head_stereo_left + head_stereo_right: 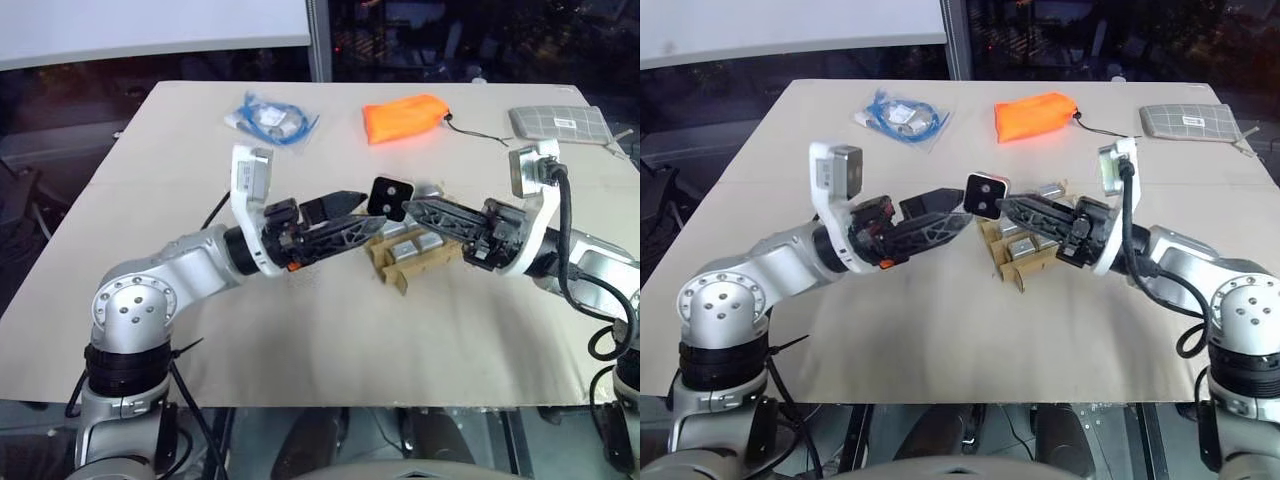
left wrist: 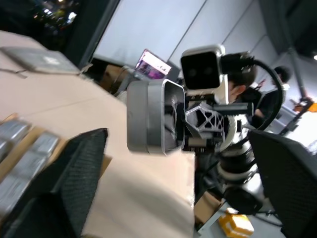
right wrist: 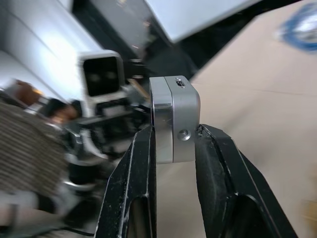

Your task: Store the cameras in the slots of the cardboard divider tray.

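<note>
Right wrist view shows the right end effector (image 3: 173, 144) clamped on a camera (image 3: 174, 119), held in the air above the cardboard divider tray (image 1: 412, 258). At its nine o'clock in the head view, the left end effector (image 1: 345, 212) stands wide, empty. Several cameras (image 1: 418, 243) already fill slots; this one, I judge, remains to place.
</note>
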